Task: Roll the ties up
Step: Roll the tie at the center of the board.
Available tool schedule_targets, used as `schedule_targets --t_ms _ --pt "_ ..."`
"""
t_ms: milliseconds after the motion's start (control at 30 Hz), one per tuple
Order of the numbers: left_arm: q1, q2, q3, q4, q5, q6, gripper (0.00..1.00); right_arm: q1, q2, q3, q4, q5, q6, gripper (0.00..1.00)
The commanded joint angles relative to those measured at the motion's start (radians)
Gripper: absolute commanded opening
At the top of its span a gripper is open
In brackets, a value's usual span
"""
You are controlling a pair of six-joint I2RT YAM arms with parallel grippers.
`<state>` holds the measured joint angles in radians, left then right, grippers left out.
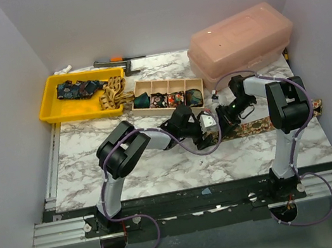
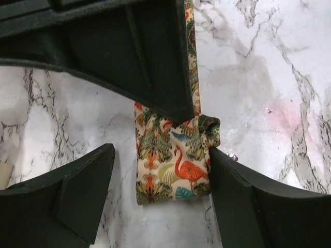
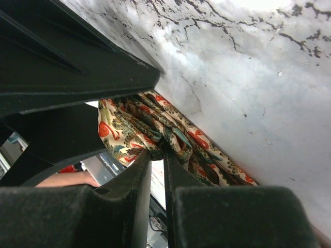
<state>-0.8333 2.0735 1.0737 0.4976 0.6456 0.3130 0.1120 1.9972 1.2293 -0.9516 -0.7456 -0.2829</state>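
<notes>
Folded tie (image 2: 173, 168) inside spread left claw (image 2: 161, 173)

Plain pale walls (image 1: 152, 11) on three sides of a white marble-patterned table (image 1: 161, 170) (grey veins), soft even light.

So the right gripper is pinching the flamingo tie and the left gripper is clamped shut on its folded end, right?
Not quite. The left gripper is open: the left wrist view shows its jaws standing either side of the folded end of the flamingo tie, not clamped on it. The right gripper does pinch the tie.
</notes>
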Motion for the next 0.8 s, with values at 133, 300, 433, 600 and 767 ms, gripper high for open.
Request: schedule_targets --t_ms 133,300,433,600,767 --pt "-0.027 0.066 0.052 -0.094 0.065 -0.022 0.76 0.003 0.007 0.007 0.044 0.047 -0.025 0.16" --pt "-0.027 0.051 0.051 -0.141 0.117 -0.016 0.81 0.003 0.007 0.013 0.04 0.052 -0.026 0.16" --pt "-0.027 0.032 0.012 -0.131 0.14 -0.01 0.91 0.003 0.005 0.009 0.042 0.052 -0.023 0.16" --pt "-0.038 0.048 0.025 -0.079 0.036 -0.095 0.91 0.003 0.002 0.007 0.038 0.039 -0.021 0.16" --pt "-0.049 0.076 0.056 -0.098 -0.086 -0.109 0.73 0.002 -0.008 0.017 0.023 0.028 -0.023 0.17"
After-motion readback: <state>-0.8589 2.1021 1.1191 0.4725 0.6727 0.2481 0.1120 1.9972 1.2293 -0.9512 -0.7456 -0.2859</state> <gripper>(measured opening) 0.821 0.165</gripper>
